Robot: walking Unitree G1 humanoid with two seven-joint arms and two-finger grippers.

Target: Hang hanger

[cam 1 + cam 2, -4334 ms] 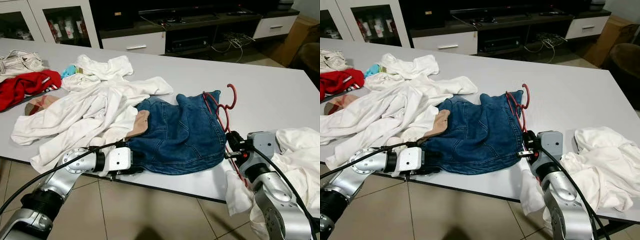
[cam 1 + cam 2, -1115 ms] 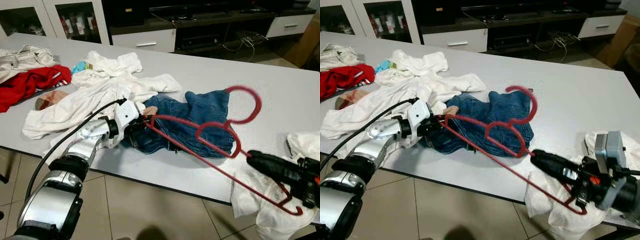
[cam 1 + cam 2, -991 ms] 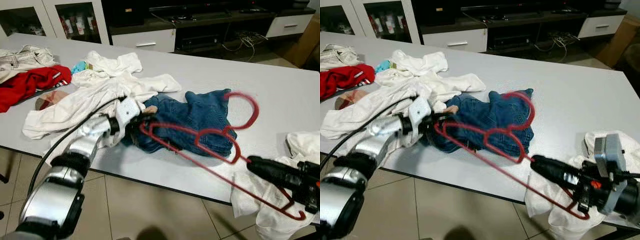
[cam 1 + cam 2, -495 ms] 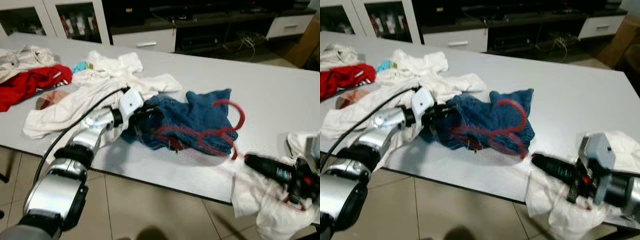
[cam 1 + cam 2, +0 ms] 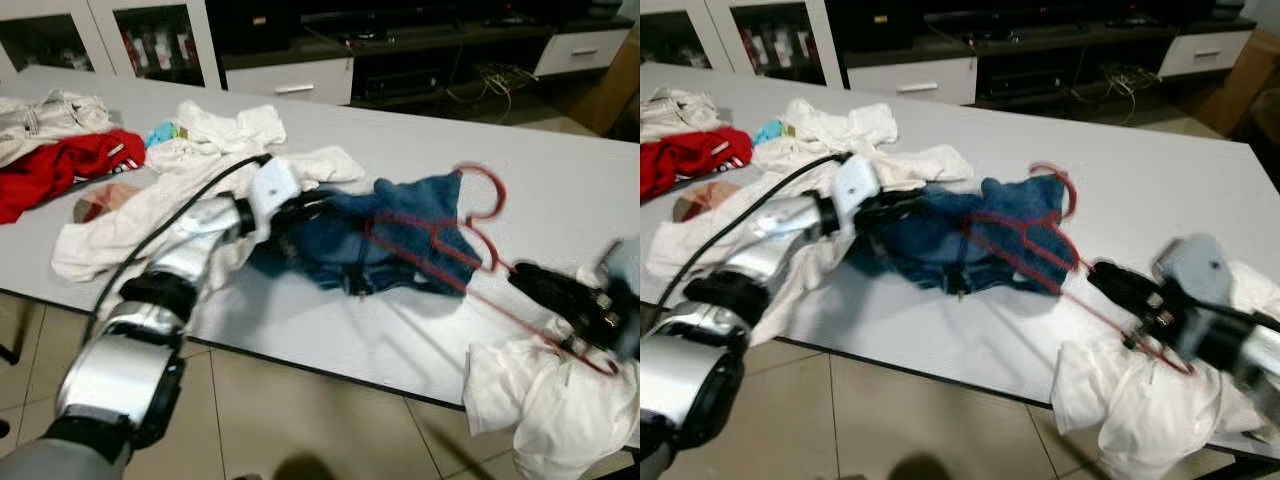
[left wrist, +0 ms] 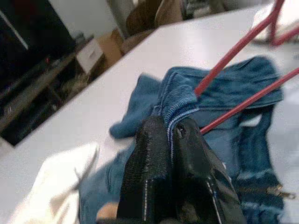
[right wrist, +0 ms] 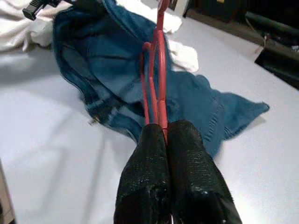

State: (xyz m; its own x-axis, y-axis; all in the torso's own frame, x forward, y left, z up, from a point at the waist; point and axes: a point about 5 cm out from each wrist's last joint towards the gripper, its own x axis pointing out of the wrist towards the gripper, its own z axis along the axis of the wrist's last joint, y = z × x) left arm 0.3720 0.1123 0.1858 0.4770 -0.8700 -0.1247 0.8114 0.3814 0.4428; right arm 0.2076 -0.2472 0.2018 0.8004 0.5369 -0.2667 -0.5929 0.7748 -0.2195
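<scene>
Blue jeans lie crumpled in the middle of the grey table. My left gripper is shut on a folded denim edge and holds it a little off the table. A red wire hanger lies slanted over the right part of the jeans, hook toward the far side. My right gripper, just right of the jeans, is shut on the hanger's near corner; its fingers pinch the red wires. Two hanger wires pass right beside the pinched denim.
White garments are heaped left of the jeans, under my left arm. A red garment lies at the far left. A white cloth hangs over the front edge under my right arm. A TV cabinet stands beyond the table.
The hanger has swung left, now lying across the jeans. My left gripper has carried the denim edge right and away. My right gripper has risen higher over the table.
</scene>
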